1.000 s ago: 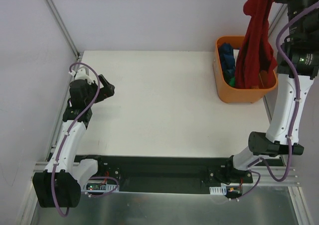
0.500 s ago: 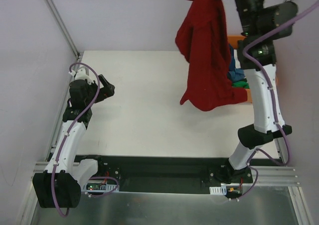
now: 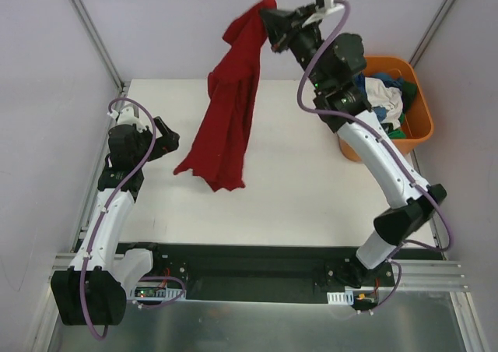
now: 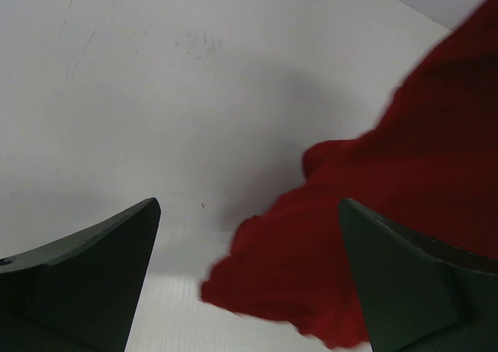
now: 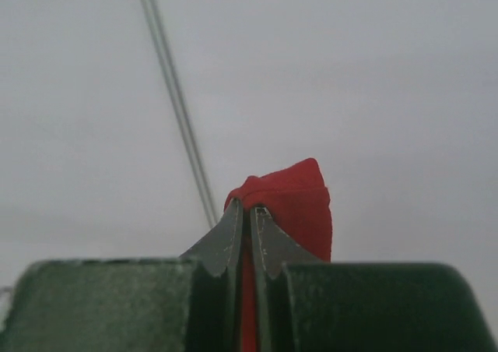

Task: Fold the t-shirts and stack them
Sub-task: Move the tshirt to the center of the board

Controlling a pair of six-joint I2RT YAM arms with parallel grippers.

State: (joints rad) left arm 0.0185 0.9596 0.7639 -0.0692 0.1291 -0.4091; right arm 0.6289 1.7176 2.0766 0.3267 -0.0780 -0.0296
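My right gripper [image 3: 271, 19], clamped on the dark red t-shirt [image 3: 229, 110], has swung it from the orange tub [image 3: 424, 124] over the table [image 3: 311, 181] for spreading; my left gripper [image 3: 167, 138] gapes empty.

Top cam: fixed, high up, behind arm bases [image 3: 350, 278] (bottom edge of frame), looking down over whole flat white tabletop [image 3: 311, 188]. Left wrist cam: low, close to tabletop, facing fwd btwn tips of left gripper [image 4: 247, 204], which sit in lower corners. Right wrist cam: v. close, looking along right gripper [image 5: 247, 208] twd plain grey wall [image 5: 373, 95]. Shared by all 3: large dark red cloth t-shirt [image 3: 229, 118], centre-left in top view, right half in left wrist view, centre in right wrist view.
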